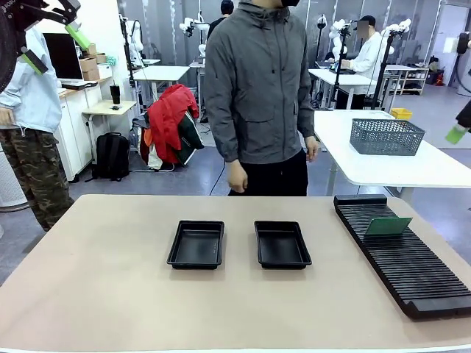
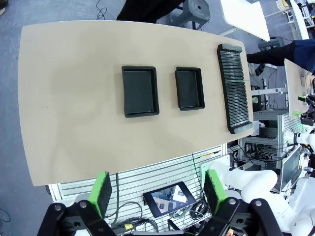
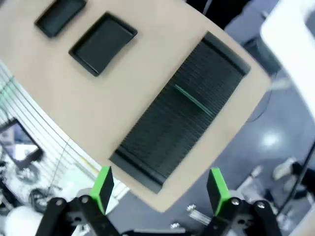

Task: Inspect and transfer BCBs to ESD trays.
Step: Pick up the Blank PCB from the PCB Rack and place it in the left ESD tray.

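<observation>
Two empty black ESD trays (image 1: 196, 244) (image 1: 282, 244) lie side by side at mid-table. One green BCB (image 1: 388, 226) stands upright in a slot of the long black rack (image 1: 403, 257) on the right. My left gripper (image 1: 55, 48) hangs open high over the table's left. In the left wrist view it (image 2: 157, 191) looks down on both trays (image 2: 140, 91) (image 2: 189, 88). My right gripper (image 3: 160, 187) is open and empty, high above the rack (image 3: 182, 113), where the BCB (image 3: 194, 101) shows as a thin green line. One of its green pads (image 1: 455, 134) shows at the right edge.
A person in a grey jacket (image 1: 257, 88) stands at the far edge, hands at the sides. A grey wire-mesh basket (image 1: 386, 136) sits on a white table behind. Another person (image 1: 29, 110) stands far left. Bare tabletop (image 1: 103, 279) surrounds the trays.
</observation>
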Robot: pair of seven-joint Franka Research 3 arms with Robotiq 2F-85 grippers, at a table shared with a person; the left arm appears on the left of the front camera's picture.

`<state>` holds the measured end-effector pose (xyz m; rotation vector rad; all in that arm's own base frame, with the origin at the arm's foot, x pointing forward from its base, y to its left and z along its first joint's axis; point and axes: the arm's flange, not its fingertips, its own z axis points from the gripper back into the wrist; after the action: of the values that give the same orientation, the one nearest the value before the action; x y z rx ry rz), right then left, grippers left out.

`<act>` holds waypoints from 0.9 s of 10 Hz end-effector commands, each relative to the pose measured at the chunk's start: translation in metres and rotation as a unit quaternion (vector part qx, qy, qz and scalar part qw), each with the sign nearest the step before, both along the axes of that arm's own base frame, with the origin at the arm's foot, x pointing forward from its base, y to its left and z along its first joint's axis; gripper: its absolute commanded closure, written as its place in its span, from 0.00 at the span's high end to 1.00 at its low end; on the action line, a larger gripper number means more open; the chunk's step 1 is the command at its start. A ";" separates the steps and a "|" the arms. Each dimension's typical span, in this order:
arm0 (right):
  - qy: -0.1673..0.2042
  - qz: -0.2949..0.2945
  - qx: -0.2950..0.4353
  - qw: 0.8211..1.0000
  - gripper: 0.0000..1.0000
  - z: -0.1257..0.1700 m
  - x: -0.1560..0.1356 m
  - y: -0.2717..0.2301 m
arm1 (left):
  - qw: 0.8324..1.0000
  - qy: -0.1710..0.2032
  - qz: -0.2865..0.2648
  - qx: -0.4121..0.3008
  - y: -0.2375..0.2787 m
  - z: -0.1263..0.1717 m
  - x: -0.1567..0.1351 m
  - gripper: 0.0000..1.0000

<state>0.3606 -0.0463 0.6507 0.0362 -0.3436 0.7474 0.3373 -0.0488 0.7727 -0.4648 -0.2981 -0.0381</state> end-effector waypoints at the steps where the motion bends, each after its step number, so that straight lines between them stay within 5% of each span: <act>1: -0.041 0.090 -0.034 0.994 1.00 -0.028 0.007 -0.002 | 1.000 -0.002 -0.001 -0.003 0.000 -0.002 0.001 1.00; 9: 0.033 0.368 -0.145 0.918 1.00 -0.111 0.071 -0.017 | 1.000 -0.002 -0.001 -0.003 0.000 -0.002 0.001 1.00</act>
<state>0.4220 -0.0554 0.5406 -0.0602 -0.1473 1.4822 0.3375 -0.0488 0.7727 -0.4646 -0.2980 -0.0380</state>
